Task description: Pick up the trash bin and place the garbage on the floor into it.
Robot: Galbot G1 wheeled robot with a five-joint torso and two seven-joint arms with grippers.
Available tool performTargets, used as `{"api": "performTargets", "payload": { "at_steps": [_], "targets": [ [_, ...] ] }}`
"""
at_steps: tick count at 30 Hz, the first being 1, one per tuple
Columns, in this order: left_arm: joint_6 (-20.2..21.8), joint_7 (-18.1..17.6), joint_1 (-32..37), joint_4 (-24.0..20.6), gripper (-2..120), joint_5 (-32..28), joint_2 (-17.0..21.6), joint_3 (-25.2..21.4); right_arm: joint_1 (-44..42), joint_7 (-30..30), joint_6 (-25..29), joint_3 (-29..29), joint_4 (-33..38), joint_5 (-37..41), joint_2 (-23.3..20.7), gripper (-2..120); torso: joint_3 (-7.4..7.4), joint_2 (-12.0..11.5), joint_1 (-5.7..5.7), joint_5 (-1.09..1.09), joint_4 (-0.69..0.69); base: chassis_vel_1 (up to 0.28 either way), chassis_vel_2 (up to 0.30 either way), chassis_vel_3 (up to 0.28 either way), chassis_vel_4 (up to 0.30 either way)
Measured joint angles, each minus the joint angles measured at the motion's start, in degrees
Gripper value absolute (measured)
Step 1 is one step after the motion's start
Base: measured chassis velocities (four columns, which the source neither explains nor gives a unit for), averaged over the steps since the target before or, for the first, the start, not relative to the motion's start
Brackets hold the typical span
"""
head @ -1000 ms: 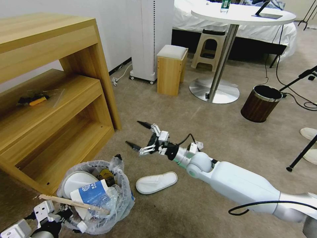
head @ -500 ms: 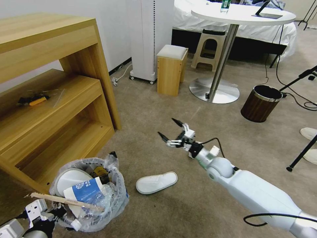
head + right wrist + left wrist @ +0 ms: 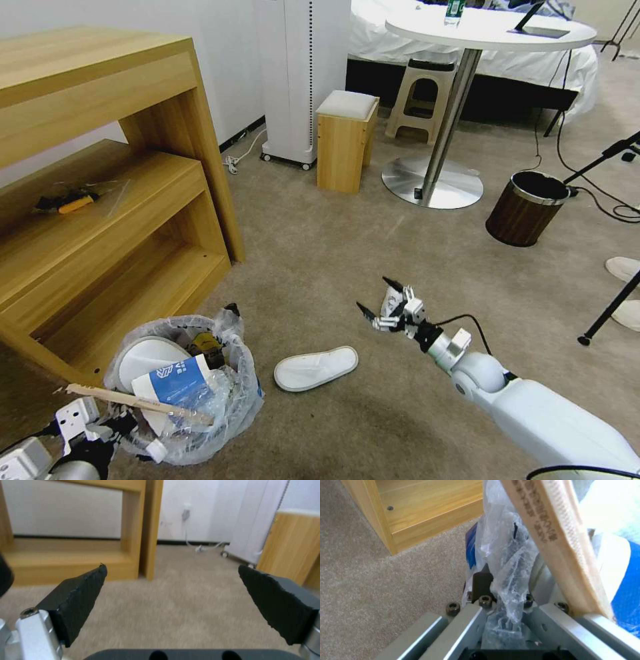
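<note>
The trash bin (image 3: 230, 400), lined with a crinkly plastic bag (image 3: 506, 555), hangs at the lower left just off the beige floor (image 3: 333, 253). My left gripper (image 3: 117, 430) is shut on its near rim and bag. Inside lie a white slipper (image 3: 143, 357), a blue-white paper cup (image 3: 175, 381), a wooden stick (image 3: 133, 400) (image 3: 553, 540) and a can. Another white slipper (image 3: 315, 368) lies flat on the carpet beside the bin. My right gripper (image 3: 375, 295) (image 3: 173, 592) hovers open and empty, a little beyond and to the right of that slipper.
A wooden shelf unit (image 3: 133, 200) stands close behind the bin on the left. Farther off are a wooden stool (image 3: 345, 140), a round table's metal base (image 3: 432, 181), a brown wood-look bin (image 3: 527, 208) and a black stand leg (image 3: 610, 310) at the right.
My right arm has drawn back to the right and toward me, its gripper still open. The bin in my left gripper has shifted slightly.
</note>
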Motion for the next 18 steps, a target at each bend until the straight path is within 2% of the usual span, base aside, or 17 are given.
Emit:
{"api": "performTargets", "payload": {
  "at_steps": [9, 18],
  "targets": [
    [0.0, 0.0, 0.2, -0.9, 0, 0.1, -0.5, 0.2, 0.5, -3.4, 2.4, -4.2, -7.6, -2.4, 1.8, 100, 0.0, 0.0, 0.0, 0.0, -0.01, 0.0, 0.0, 0.0, 0.0],
    [0.2, 0.0, 0.3, -1.0, 0, 0.2, -0.8, 0.4, 2.2, -5.2, 3.2, -7.6, -11.9, -3.2, 3.9, 100, 0.0, 0.0, 0.0, 0.0, 0.0, 0.0, 0.0, 0.0, 0.0]
  ]
}}
